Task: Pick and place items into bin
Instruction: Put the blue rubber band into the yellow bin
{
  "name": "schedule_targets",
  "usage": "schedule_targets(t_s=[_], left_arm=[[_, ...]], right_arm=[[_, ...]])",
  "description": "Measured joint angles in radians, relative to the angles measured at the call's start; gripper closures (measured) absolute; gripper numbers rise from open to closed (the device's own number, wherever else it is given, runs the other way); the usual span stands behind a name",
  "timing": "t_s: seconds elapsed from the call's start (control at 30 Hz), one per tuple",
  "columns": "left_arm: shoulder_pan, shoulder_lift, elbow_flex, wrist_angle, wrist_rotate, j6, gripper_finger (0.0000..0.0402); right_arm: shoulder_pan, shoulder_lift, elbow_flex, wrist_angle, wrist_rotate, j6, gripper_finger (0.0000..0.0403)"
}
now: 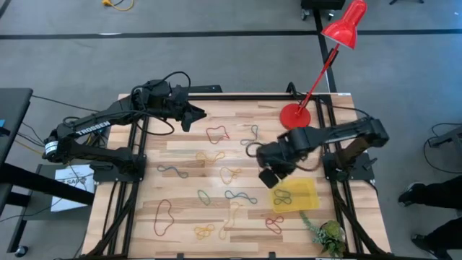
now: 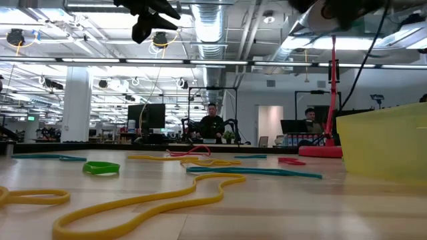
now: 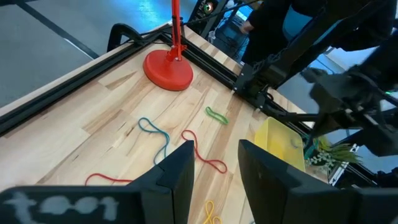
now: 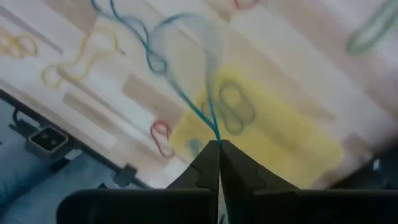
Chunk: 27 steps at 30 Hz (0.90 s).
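My right gripper point(image 4: 217, 146) is shut on a thin blue rubber band point(image 4: 186, 43). It hovers over the far-left corner of the translucent yellow bin point(image 4: 273, 134), which sits on the table's right near part point(image 1: 296, 193). In the high view this gripper point(image 1: 268, 177) is just left of the bin. A blue-green loop point(image 4: 233, 109) lies in the bin. Many coloured bands lie flat on the wood, among them red point(image 1: 216, 133), blue point(image 1: 240, 196) and yellow point(image 1: 206, 231). My left gripper point(image 3: 214, 152) is open and waits high over the far left of the table point(image 1: 196, 115), touching nothing. My right gripper pinches the blue rubber band between its two fingertips, at one narrow end of the loop point(image 4: 213, 132). The fingers come from above, pointing down. The band hangs below them as an open loop over the bin's edge and the table; whether its far end touches anything cannot be told.
A red lamp's round base point(image 1: 294, 115) stands at the far right, its stem leaning out over the edge. A green plant sprig point(image 1: 325, 231) lies near the right near corner. Black frame rails point(image 1: 137, 173) border both table sides. People sit in the room beyond point(image 2: 212, 123).
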<state>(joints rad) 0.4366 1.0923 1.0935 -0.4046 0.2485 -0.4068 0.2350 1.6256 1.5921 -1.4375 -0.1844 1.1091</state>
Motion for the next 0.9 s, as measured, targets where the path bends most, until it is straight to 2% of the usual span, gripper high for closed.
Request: schedule_targets(t_s=[0.2, 0.47, 0.7, 0.9], left_arm=[[0.000, 0.000, 0.000, 0.000, 0.001, 0.000, 0.0288], [0.000, 0.000, 0.000, 0.005, 0.008, 0.000, 0.0287], [0.000, 0.000, -0.001, -0.001, 0.028, 0.000, 0.0287], [-0.001, 0.000, -0.001, -0.004, 0.044, 0.000, 0.0287]], right_arm=[[0.140, 0.009, 0.000, -0.033, -0.004, 0.175, 0.0402], [0.261, 0.134, -0.014, -0.062, -0.002, 0.382, 0.0403], [0.266, 0.251, -0.017, -0.049, 0.000, 0.377, 0.0403], [0.220, 0.281, -0.078, -0.016, 0.033, 0.363, 0.0403]])
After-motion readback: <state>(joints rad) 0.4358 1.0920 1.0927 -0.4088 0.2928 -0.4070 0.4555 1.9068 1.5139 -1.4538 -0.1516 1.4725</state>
